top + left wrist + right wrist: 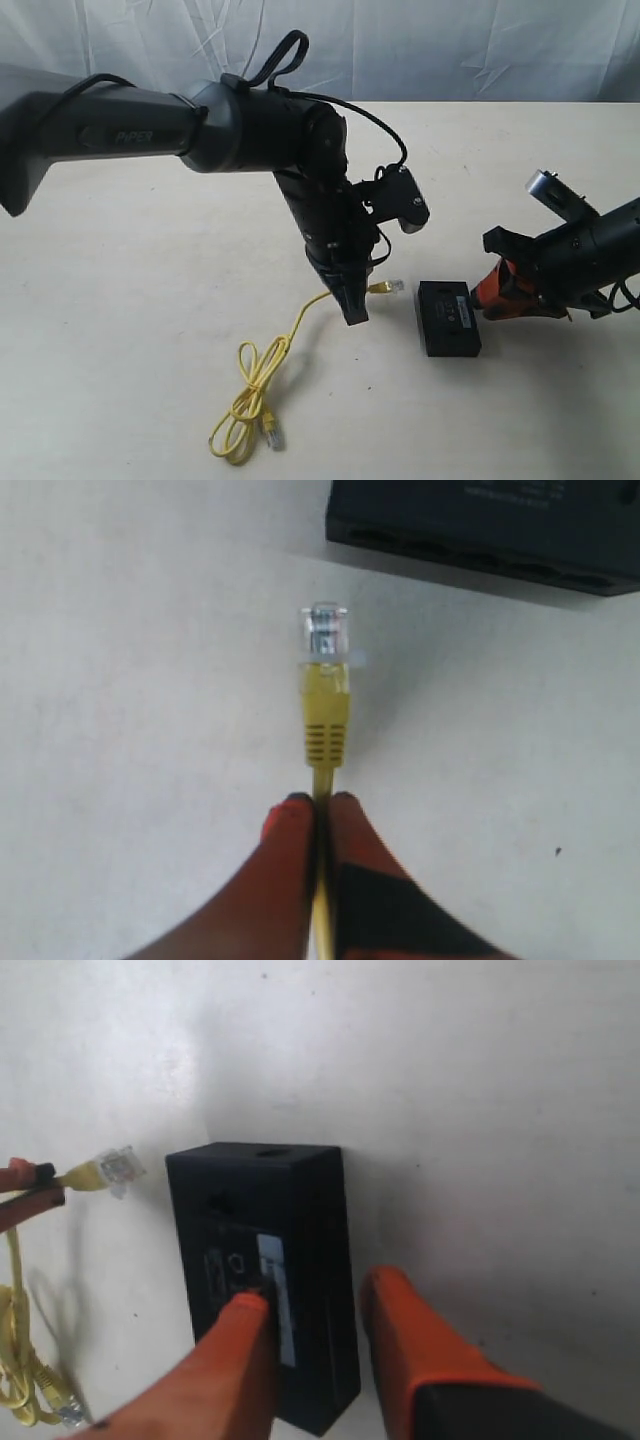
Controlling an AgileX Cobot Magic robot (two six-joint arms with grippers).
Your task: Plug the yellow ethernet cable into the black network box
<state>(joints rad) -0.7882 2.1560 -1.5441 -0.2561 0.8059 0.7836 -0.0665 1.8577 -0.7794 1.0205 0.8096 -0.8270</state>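
Left jaws clamped on thin yellow ethernet cable (pixel 325 718) | right jaws apart at flat black network box (pixel 305 1205)

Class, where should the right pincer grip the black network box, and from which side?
Probably across the narrow width of the black network box, at the end away from the plug, from the right pincer's side: it lies flat, ports facing the plug.

I count one yellow ethernet cable (pixel 262 375), lower left in the exterior view, with two clear plugs: one plug (pixel 392 286) near centre, the other plug (pixel 273 436) at the bottom. One black network box (pixel 448 318) lies right of centre, bearing one white label (pixel 283 1310). Mine are two grippers, left gripper (pixel 355 312) and right gripper (pixel 490 298), with two orange fingers (pixel 285 830) each.
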